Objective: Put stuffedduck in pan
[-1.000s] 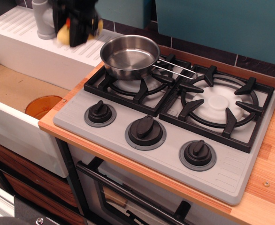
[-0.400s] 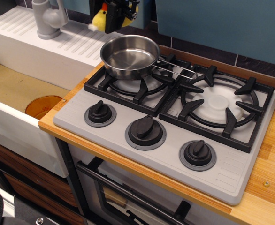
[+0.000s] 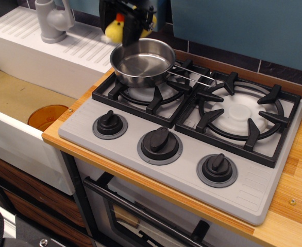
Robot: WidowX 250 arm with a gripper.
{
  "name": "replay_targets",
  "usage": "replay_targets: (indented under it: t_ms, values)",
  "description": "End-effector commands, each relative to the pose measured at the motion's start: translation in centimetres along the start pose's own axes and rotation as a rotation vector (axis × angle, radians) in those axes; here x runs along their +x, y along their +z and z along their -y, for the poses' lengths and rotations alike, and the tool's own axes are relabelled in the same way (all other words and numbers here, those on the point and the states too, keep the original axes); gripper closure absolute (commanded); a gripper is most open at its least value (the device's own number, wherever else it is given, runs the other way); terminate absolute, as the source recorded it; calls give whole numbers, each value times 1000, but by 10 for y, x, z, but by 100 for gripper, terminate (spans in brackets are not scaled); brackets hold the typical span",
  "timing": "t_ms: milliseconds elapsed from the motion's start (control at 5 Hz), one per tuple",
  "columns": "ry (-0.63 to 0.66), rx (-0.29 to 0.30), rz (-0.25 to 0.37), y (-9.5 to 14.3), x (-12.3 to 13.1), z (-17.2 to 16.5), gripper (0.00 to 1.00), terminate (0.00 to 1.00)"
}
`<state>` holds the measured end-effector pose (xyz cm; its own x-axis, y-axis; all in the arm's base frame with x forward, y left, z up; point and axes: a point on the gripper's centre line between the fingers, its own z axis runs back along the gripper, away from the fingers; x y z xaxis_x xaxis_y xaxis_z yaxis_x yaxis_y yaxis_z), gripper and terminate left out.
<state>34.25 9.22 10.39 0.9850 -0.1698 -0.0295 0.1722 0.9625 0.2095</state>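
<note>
The shiny steel pan [image 3: 140,63] sits on the back left burner of the stove, its thin wire handle pointing right. My black gripper [image 3: 128,23] hangs just above the pan's back left rim. It is shut on the yellow plush stuffedduck [image 3: 113,29], whose orange-red beak shows between the fingers. The duck is in the air, over the edge of the pan and the white drainboard behind it. The pan is empty.
A grey faucet [image 3: 53,20] stands on the white drainboard [image 3: 48,46] at the back left. A sink with a round orange bowl in it lies left of the stove. The black grates [image 3: 238,116] and three knobs [image 3: 160,144] fill the stove top.
My gripper has carried the duck to the right from beside the faucet, then a little right, and now hangs just over the pan's back left rim.
</note>
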Motion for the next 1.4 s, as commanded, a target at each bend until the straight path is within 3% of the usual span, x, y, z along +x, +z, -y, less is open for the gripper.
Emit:
replay_targets:
  t_ms: [0, 400, 800, 1000, 1200]
  values:
    - [3, 16, 75, 14, 1, -3, 0, 0]
    - [-9, 14, 75, 25, -2, -3, 0, 0]
    - [-19, -59, 138, 40, 1, 0, 0, 0]
    - [-27, -31, 185, 47, 3, 0, 0, 0]
    - [-33, -24, 192, 52, 8, -3, 0, 0]
